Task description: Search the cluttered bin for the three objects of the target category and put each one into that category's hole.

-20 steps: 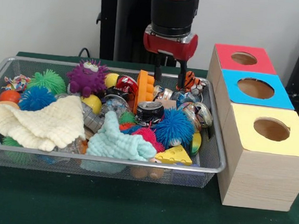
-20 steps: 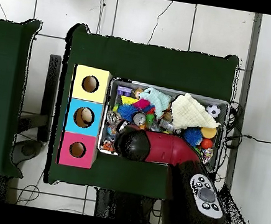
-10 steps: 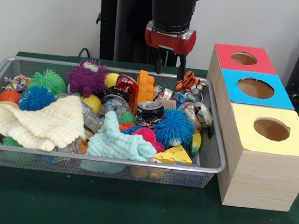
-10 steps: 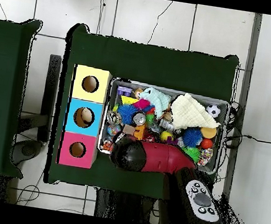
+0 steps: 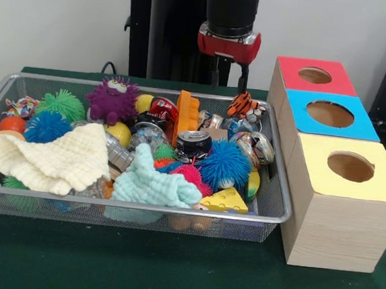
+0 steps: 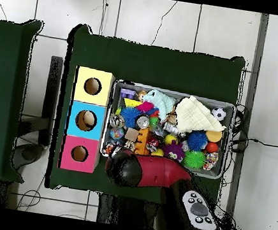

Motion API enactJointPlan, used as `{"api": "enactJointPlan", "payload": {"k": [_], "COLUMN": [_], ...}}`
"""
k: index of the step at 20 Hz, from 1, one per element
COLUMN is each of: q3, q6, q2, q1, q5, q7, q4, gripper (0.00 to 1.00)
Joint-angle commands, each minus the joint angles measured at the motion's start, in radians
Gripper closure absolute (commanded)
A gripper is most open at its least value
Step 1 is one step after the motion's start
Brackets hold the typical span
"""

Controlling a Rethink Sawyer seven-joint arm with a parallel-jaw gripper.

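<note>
Green bench (image 5: 134,274) carries the wire bin (image 5: 272,209) (crammed); gripper (image 5: 228,83) hangs at its 1 o'clock edge, jaws parted and empty, above the tiger toy (image 5: 242,105).

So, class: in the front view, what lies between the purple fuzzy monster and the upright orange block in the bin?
In the front view, a yellow ball and a red can lie between the purple monster and the orange block.
</note>
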Motion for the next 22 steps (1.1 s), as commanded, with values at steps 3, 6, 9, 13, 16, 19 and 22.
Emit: {"api": "enactJointPlan", "payload": {"k": [3,6,9,13,16,19,22], "q3": [-0.003,0.002,0.009,0.016,0.015,0.02,0.017], "q6": [-0.084,-0.121,-0.13,-0.14,-0.153,-0.16,-0.181], "q2": [0.043,0.09,0.105,0.109,0.112,0.131,0.142], "q1": [0.008,0.005,0.001,0.004,0.009,0.012,0.026], "q5": [-0.032,-0.027,-0.018,-0.005,0.005,0.01,0.013], "q7": [0.059,0.067,0.069,0.075,0.085,0.084,0.097], "q4": [0.017,0.005,0.005,0.01,0.008,-0.004,0.002], "gripper": [0.0,0.0,0.0,0.0,0.0,0.0,0.0]}}
